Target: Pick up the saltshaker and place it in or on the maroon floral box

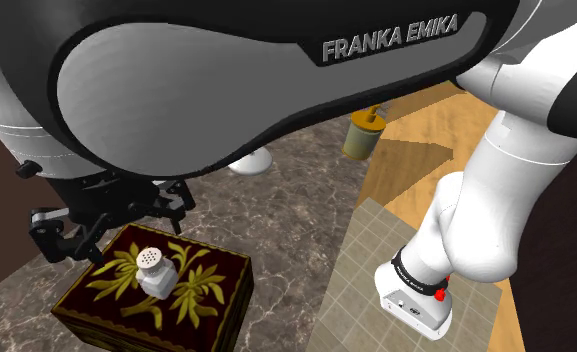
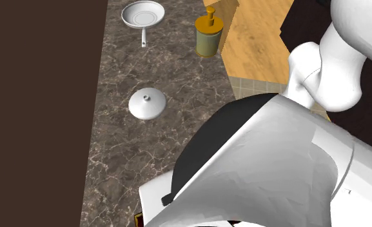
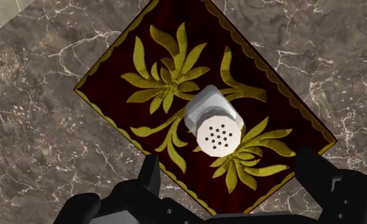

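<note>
A white saltshaker (image 3: 217, 127) stands upright mid-lid on the maroon floral box (image 3: 283, 114); the end effector (image 3: 231, 170) hovers above, fingers apart, touching nothing.

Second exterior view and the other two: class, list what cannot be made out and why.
Second exterior view: the arm covers the saltshaker and nearly all the box.
Shoulder view: the arm cuts off a white object and the top of the jar.
Wrist view: the saltshaker's body hides its base.
</note>
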Available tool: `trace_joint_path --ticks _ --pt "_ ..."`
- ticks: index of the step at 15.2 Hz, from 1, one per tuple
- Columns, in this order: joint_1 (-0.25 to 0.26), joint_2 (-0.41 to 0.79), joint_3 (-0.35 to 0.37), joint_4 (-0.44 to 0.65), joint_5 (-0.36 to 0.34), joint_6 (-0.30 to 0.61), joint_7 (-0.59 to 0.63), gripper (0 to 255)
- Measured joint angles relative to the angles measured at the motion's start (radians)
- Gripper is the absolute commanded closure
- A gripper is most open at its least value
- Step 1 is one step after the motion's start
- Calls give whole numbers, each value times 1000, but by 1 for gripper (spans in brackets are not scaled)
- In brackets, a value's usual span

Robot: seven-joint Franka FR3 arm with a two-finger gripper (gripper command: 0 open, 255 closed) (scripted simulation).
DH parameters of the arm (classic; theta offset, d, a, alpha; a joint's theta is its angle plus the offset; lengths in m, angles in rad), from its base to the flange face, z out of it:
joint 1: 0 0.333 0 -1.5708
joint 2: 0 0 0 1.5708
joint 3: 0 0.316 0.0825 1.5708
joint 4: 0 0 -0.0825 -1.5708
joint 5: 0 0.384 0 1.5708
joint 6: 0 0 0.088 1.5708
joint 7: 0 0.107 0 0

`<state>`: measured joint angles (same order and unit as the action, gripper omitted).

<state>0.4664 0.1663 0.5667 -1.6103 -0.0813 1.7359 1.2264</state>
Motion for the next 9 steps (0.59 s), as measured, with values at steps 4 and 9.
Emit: trace_joint_path --ticks 4,9 --pt "6 8 2 86 -4 -79 2 0" --pt "8 10 3 97 -5 -89 4 0"
